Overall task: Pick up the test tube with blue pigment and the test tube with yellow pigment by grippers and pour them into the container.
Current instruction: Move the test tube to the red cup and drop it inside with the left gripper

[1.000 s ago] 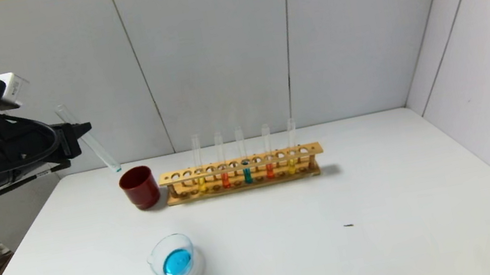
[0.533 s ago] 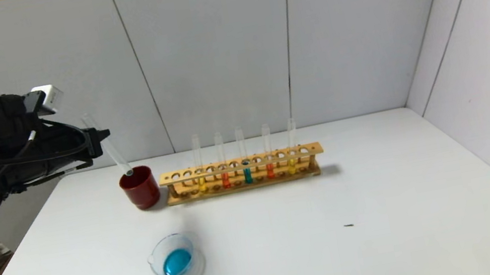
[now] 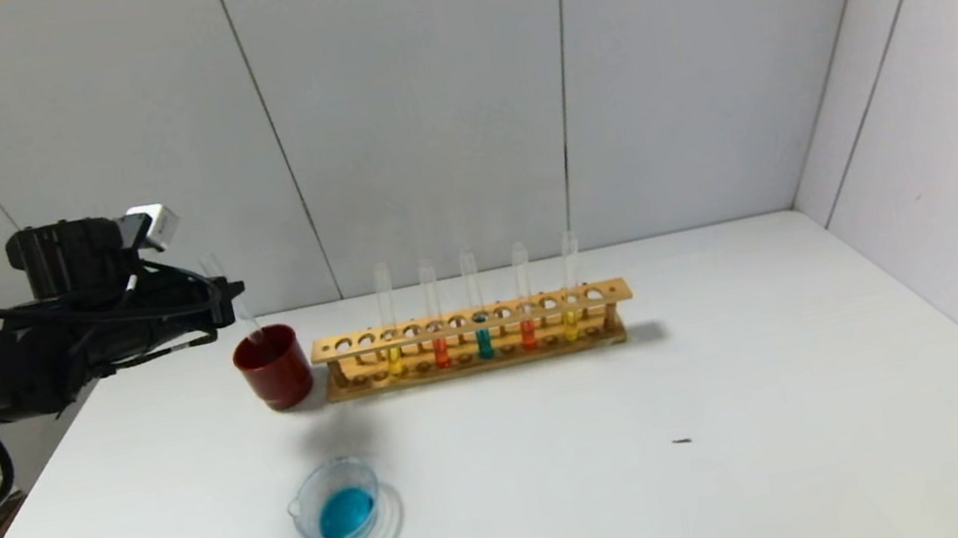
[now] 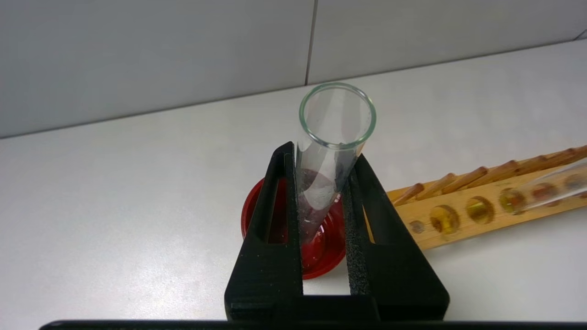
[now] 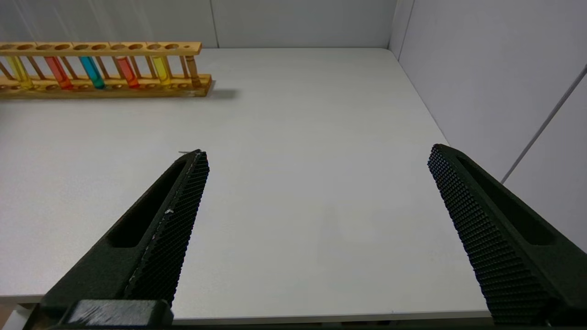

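My left gripper [image 3: 233,298] is shut on an empty clear test tube [image 3: 242,313], held nearly upright with its round bottom inside the dark red cup [image 3: 276,376]. The left wrist view shows the tube [image 4: 337,114] between the pads of my left gripper [image 4: 323,151], over the cup [image 4: 321,256]. The container [image 3: 328,463] stands at the front left and holds blue liquid. One teal-blue tube [image 3: 483,342] and two yellow tubes [image 3: 394,359] [image 3: 570,325] stand in the wooden rack [image 3: 468,320]. My right gripper [image 5: 317,151] is open and empty above the table's front right.
Two tubes with orange-red liquid [image 3: 440,352] [image 3: 528,333] also stand in the rack, just right of the red cup. Grey wall panels close the back and the right side. A small dark speck [image 3: 682,441] lies on the white table.
My left gripper has moved right and down with the empty tube. The tube has swung more upright and its bottom end has gone into the red cup.
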`<state>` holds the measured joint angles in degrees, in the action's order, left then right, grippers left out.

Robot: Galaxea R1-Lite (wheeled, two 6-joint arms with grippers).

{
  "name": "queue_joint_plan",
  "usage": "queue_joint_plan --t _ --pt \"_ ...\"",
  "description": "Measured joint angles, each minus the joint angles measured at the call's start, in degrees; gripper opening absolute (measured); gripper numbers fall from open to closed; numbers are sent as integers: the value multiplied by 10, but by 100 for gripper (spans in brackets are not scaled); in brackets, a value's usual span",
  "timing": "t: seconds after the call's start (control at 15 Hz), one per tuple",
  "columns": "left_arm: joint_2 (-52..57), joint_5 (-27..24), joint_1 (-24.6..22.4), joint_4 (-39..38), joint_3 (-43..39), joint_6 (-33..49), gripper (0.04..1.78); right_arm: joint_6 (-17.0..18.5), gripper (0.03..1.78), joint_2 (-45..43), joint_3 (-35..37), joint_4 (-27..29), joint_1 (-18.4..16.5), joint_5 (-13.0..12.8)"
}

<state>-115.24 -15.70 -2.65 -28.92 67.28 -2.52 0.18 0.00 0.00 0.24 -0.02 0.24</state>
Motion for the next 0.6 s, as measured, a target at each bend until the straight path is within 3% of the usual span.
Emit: queue_joint_plan --t 0.6 --pt "-64 -2 -3 -18 13 -9 31 0 175 0 0 0 0 0"
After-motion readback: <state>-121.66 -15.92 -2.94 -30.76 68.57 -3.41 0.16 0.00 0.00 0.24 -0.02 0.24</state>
